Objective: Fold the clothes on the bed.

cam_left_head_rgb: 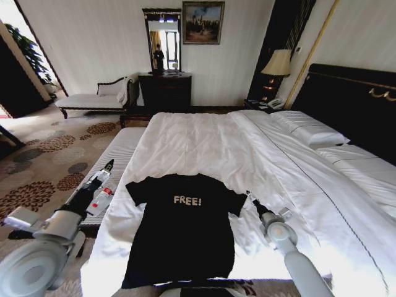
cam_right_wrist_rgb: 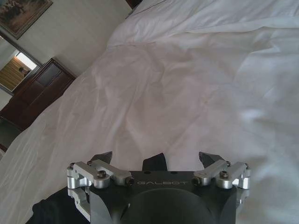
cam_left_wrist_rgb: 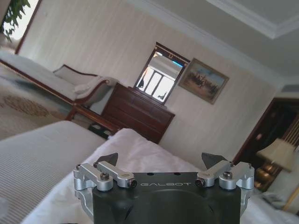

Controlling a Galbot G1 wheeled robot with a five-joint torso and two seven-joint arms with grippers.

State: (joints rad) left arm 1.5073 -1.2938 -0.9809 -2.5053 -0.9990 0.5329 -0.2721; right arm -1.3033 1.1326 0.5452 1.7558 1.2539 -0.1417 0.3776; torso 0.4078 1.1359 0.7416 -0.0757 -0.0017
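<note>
Black T-shirt [cam_left_head_rgb: 179, 232] flat at the foot of the bed [cam_left_head_rgb: 204, 142], 1 end effector at each sleeve.

I see the shirt lying chest-up on the white duvet [cam_right_wrist_rgb: 187, 84] near the bed's foot edge, its white "FREE!" lettering readable. My left end effector [cam_left_head_rgb: 106, 168] hovers beside the bed's left edge, just off the left sleeve, fingers spread wide and holding nothing. My right end effector [cam_left_head_rgb: 250, 197] sits at the tip of the right sleeve, low over the duvet, fingers also spread, with black fabric just beneath it.
</note>
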